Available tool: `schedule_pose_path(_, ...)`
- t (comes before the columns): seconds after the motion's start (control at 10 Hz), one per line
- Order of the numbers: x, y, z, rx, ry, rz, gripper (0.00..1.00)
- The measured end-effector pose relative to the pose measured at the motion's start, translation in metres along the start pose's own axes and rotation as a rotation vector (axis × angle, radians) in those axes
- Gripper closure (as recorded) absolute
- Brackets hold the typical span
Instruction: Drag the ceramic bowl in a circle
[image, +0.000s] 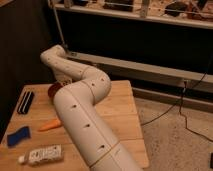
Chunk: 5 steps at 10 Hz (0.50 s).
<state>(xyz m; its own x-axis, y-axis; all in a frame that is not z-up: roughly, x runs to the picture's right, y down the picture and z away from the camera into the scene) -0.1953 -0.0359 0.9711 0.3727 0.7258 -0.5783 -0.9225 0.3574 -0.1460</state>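
Note:
The ceramic bowl (52, 90) is a reddish-brown round bowl on the wooden table (120, 107), toward its back left. Only its left edge shows; the rest is hidden behind my white arm (80, 107). My gripper (63, 80) hangs from the wrist right above the bowl's far side and is mostly hidden by the forearm. I cannot tell whether it touches the bowl.
An orange carrot (49, 125) lies in front of the bowl. A black object (25, 102) sits at the left edge, a blue object (19, 135) nearer the front left, and a white bottle (42, 155) lies at the front. A dark shelf unit (135, 45) stands behind the table.

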Motion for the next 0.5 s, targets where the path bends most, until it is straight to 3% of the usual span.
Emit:
schedule_pose_path(0.3, 0.037, -0.086, 0.025, 0.038, 0.072, 0.142, 1.0)
schedule_pose_path(0.5, 0.07, -0.113, 0.03, 0.049, 0.116, 0.147, 1.0)
